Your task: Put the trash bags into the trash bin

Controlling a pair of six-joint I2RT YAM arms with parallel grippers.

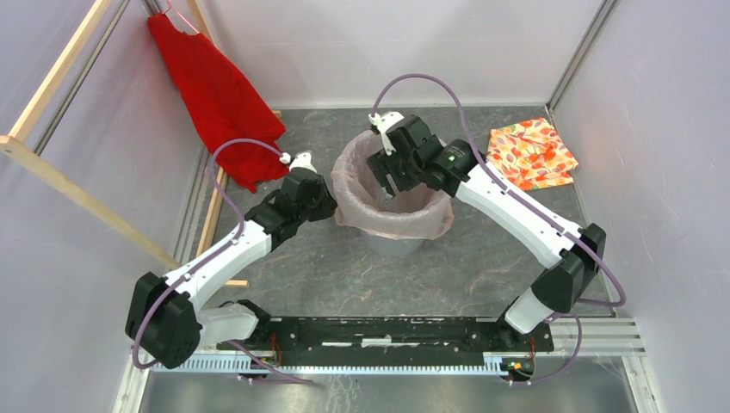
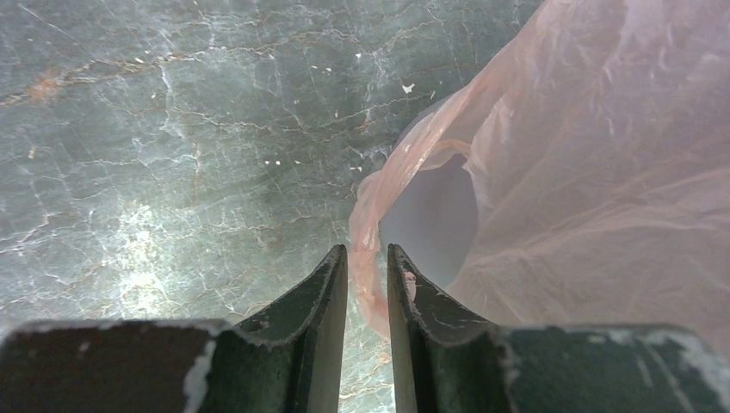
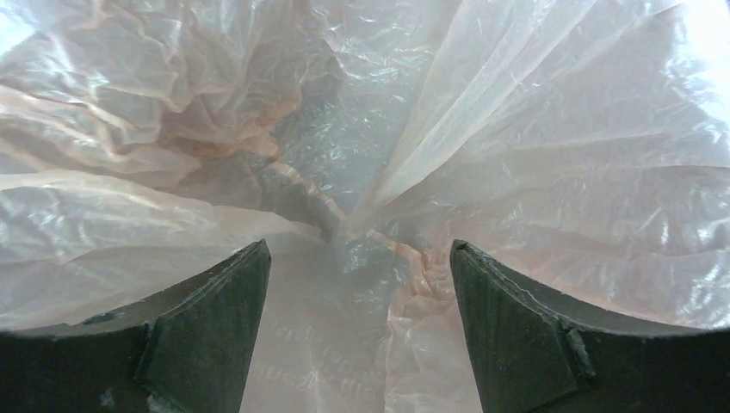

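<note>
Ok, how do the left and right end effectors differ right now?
The left end effector has its fingers nearly together; the right end effector stands wide open. The left sits outside the trash bin, at the left edge of the trash bag; the right points down into the bag's mouth. Bag edge lies in the left's gap, pinched or not I cannot tell; the right grips nothing. Both are at the bag.
</note>
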